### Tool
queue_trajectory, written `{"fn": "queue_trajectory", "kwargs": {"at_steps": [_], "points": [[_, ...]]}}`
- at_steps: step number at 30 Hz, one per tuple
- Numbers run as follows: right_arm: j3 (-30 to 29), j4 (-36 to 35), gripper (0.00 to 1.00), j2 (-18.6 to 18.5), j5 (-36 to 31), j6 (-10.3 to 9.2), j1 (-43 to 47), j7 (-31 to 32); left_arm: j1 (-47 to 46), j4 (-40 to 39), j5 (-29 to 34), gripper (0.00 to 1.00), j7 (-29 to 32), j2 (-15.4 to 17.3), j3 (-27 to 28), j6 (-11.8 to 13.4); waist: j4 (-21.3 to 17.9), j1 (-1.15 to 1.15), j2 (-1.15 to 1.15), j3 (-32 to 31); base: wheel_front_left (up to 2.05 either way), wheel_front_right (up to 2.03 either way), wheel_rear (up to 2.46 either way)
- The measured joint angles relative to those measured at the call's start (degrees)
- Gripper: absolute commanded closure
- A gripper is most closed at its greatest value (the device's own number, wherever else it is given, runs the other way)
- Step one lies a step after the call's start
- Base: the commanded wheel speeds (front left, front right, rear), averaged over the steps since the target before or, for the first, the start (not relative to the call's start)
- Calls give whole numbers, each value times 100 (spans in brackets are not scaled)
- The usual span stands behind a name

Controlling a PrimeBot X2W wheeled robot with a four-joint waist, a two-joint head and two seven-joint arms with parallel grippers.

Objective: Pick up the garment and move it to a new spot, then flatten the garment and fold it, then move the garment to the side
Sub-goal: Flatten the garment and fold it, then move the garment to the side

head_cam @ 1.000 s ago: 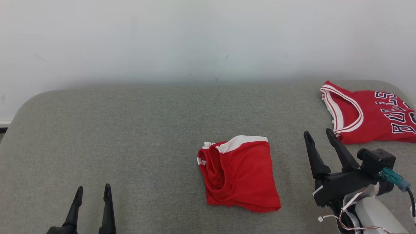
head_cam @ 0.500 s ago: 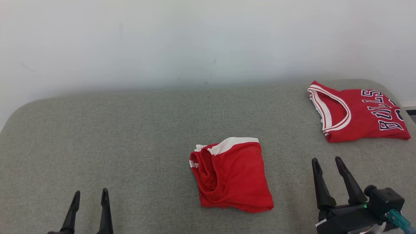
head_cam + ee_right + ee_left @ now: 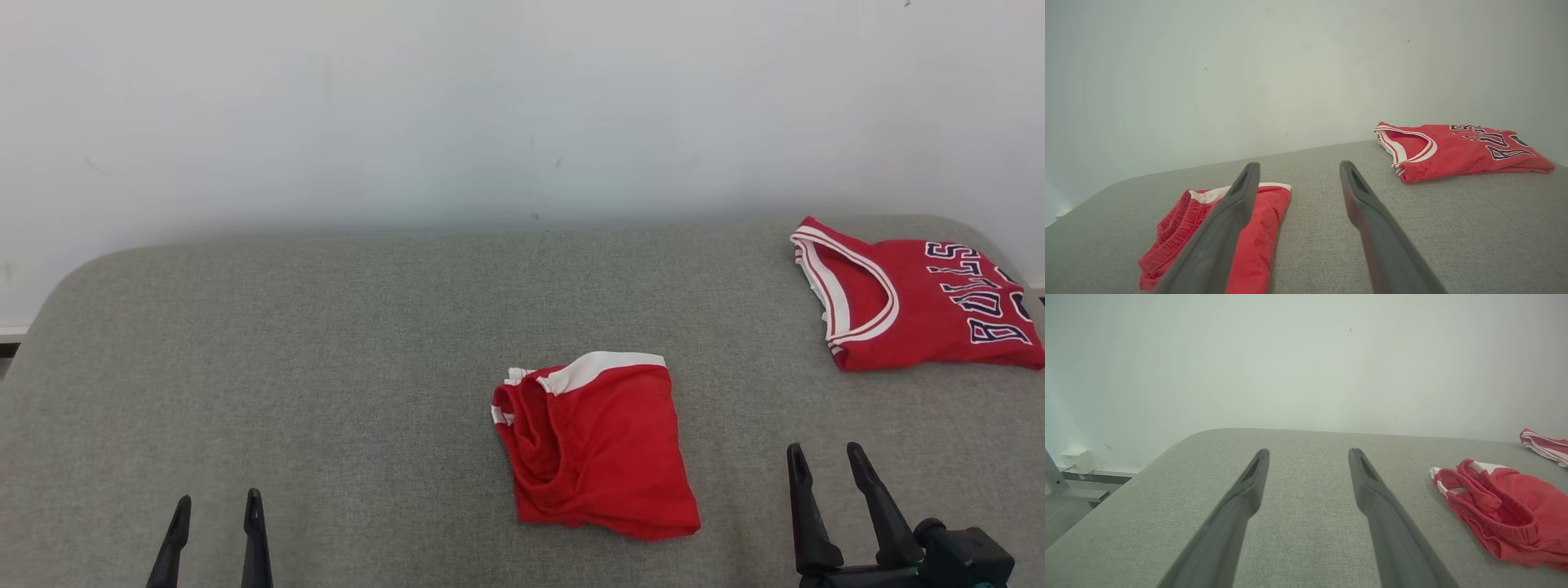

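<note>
A red garment with white trim (image 3: 600, 449) lies folded in the middle of the grey padded surface (image 3: 326, 367); its elastic waistband faces left. In the left wrist view the garment (image 3: 1502, 510) lies to the right of my fingers. In the right wrist view the garment (image 3: 1267, 220) is partly behind my left finger. My left gripper (image 3: 217, 498) stands open at the lower left, well apart from the cloth, and the left gripper (image 3: 1308, 451) holds nothing. My right gripper (image 3: 824, 449) stands open at the lower right, a little right of the garment. The right gripper (image 3: 1299, 164) is empty.
A folded red jersey with white neckline and dark lettering (image 3: 914, 306) lies at the far right edge of the surface, also as the jersey (image 3: 1457, 153) and the jersey (image 3: 1545, 443). A pale wall rises behind. Beyond the left edge, a white box (image 3: 1077, 459) sits low down.
My right gripper has drawn back from beside the jersey toward the lower right corner. The left gripper has sunk slightly lower in view. The camera shifted a little; both garments lie still.
</note>
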Motion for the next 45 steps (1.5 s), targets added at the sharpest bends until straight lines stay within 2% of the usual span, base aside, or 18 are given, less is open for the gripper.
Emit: {"fn": "queue_trajectory", "kwargs": {"at_steps": [38, 45], "points": [[179, 424, 0, 125, -300, 0, 66, 0, 143, 9, 34, 0, 0, -11, 10, 37, 153, 0, 0, -115, 0, 0, 0], [426, 806, 0, -42, -283, 0, -486, 51, 128, 21, 34, 0, 0, -15, -25, 37, 199, 0, 0, -91, 0, 0, 0]]}}
